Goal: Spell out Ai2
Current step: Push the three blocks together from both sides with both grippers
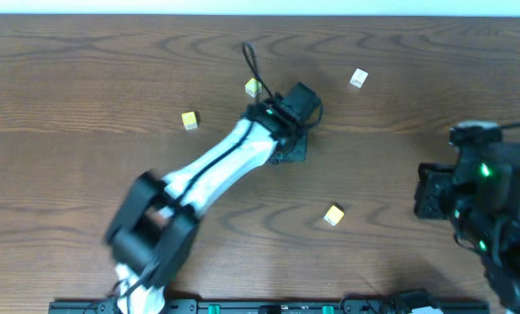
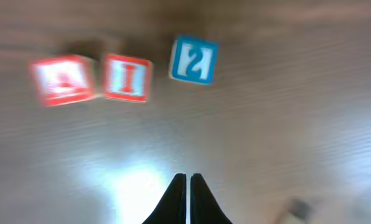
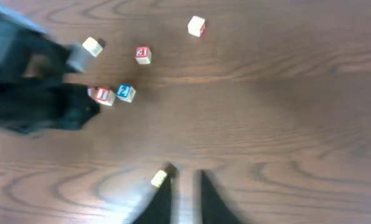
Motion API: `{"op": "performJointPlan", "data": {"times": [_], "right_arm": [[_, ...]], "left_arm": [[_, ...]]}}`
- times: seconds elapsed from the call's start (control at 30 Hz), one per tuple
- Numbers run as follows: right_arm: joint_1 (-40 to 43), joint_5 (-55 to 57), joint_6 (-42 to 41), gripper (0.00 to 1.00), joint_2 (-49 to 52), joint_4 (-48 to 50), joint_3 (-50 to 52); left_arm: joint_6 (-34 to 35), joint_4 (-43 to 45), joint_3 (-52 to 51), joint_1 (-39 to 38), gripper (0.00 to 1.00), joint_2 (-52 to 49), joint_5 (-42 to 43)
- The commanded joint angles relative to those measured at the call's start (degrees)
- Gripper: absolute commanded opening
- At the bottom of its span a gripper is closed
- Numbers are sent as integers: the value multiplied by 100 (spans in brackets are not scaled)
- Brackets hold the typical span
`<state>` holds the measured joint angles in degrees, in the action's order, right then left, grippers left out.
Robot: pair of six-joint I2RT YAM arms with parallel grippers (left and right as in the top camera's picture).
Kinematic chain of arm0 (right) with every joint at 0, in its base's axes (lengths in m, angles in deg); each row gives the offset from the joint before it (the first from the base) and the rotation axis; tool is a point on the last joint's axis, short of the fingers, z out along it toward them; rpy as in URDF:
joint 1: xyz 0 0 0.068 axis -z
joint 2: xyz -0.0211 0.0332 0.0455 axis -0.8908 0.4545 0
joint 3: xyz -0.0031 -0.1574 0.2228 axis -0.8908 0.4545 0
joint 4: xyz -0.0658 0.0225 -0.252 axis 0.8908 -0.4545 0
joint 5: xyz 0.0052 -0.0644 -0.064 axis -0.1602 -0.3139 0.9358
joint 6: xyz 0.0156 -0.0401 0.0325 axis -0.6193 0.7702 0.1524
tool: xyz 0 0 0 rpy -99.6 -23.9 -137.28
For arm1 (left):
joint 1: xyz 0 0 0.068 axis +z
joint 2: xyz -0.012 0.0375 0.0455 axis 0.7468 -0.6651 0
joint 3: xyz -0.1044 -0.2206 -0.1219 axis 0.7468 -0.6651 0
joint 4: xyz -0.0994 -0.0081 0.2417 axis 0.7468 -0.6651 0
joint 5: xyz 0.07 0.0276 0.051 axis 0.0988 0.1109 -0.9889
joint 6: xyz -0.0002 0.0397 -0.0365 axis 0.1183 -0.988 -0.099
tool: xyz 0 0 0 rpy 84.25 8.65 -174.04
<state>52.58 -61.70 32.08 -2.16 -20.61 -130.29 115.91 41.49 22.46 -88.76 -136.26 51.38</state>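
In the left wrist view three letter blocks lie in a row on the wood: a red A block (image 2: 61, 79), a red I block (image 2: 127, 77) and a blue 2 block (image 2: 193, 59), which sits slightly higher and apart. My left gripper (image 2: 187, 178) is shut and empty, short of the row. The view is blurred. In the right wrist view the I block (image 3: 103, 95) and the 2 block (image 3: 126, 93) lie beside the left arm (image 3: 36, 93), which hides the A block. My right gripper (image 3: 184, 182) is nearly shut and empty, with a yellow block (image 3: 160, 178) at its left fingertip.
Overhead, loose blocks lie around the left gripper (image 1: 290, 122): yellow ones (image 1: 189, 119) (image 1: 253, 86) (image 1: 333, 215) and a white one (image 1: 358, 78). The right arm (image 1: 478, 196) is at the right edge. The right wrist view also shows a red block (image 3: 142, 55) and cream blocks (image 3: 197, 25) (image 3: 93, 46).
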Motion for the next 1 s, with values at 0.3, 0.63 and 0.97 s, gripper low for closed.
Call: {"op": "performJointPlan", "data": {"times": [0.3, 0.63, 0.97], "right_arm": [[1287, -3873, 498, 1, 2258, 2647, 1635], [1329, -5029, 142, 1, 4312, 3965, 1810], [693, -4332, -820, 2, 4837, 4680, 1810]], "left_arm": [[-442, 468, -879, 1694, 6, 726, 1869], [684, 1884, -1891, 2028, 6, 527, 1974], [929, 2223, -1891, 2249, 6, 72, 1650]]}}
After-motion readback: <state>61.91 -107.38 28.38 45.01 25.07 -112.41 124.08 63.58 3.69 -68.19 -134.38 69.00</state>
